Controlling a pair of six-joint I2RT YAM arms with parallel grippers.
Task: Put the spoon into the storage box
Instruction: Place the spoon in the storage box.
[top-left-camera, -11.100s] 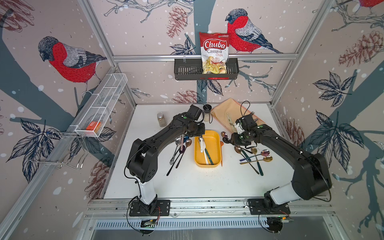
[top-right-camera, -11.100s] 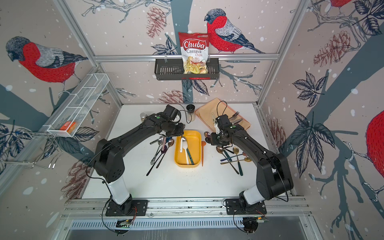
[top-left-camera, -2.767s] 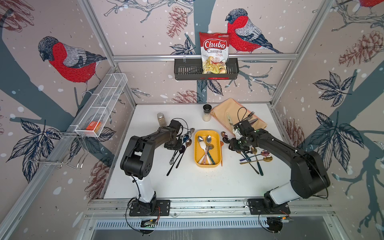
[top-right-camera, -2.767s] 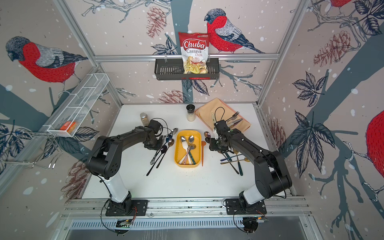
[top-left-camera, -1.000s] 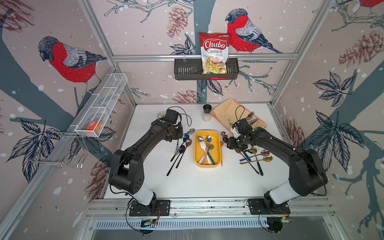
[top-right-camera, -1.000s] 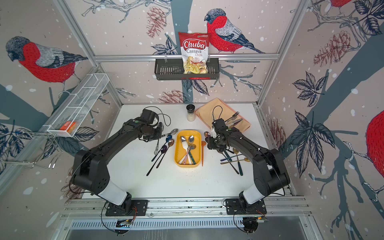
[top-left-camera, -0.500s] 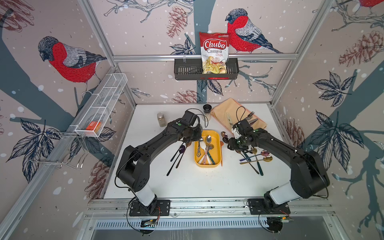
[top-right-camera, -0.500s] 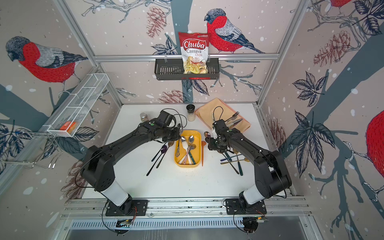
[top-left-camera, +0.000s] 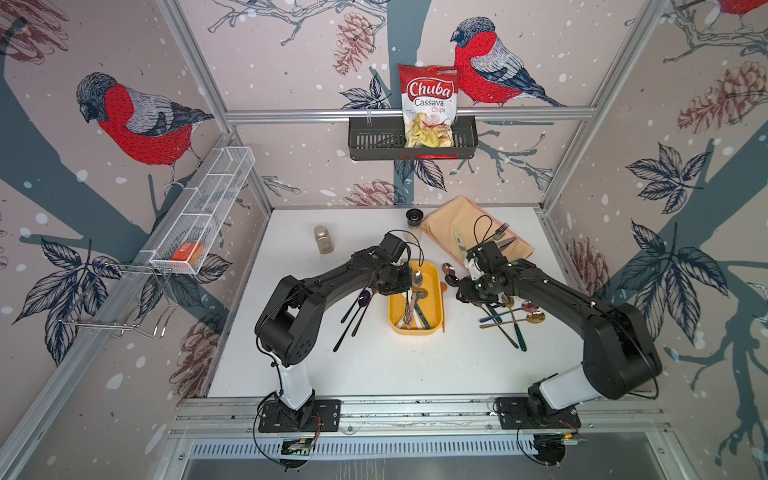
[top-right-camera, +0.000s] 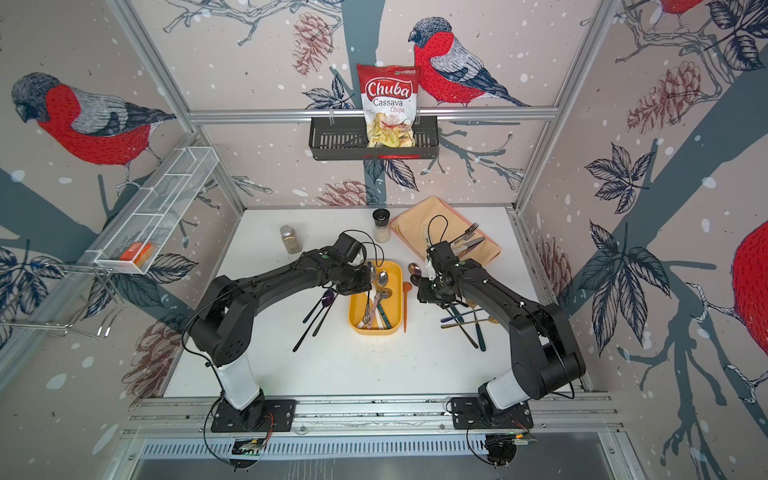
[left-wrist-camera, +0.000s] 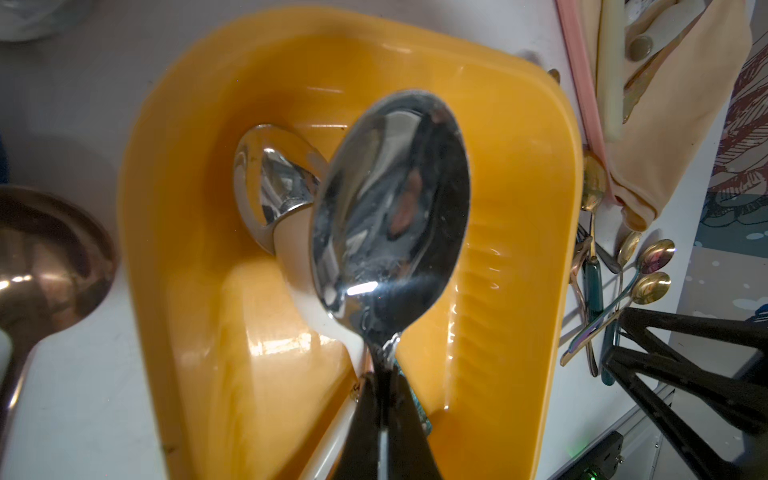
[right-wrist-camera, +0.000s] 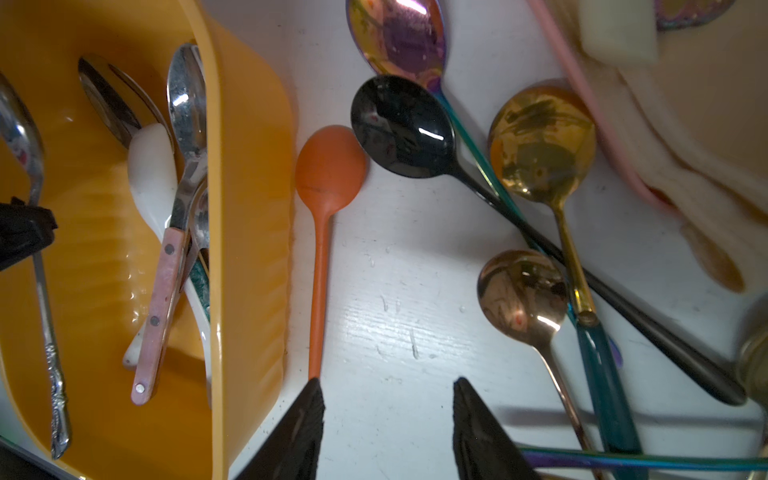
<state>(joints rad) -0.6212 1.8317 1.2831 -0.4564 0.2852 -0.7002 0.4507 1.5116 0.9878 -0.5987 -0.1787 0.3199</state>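
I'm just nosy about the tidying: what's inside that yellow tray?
Inside the storage box lie a pink-handled spoon, a white-handled spoon and a teal handle only partly covered by them. The left gripper, shut on a silver spoon, holds it over the box, hiding part of the floor.

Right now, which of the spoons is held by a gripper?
The silver spoon with the ornate handle, pinched by the left gripper over the storage box; the others lie loose.
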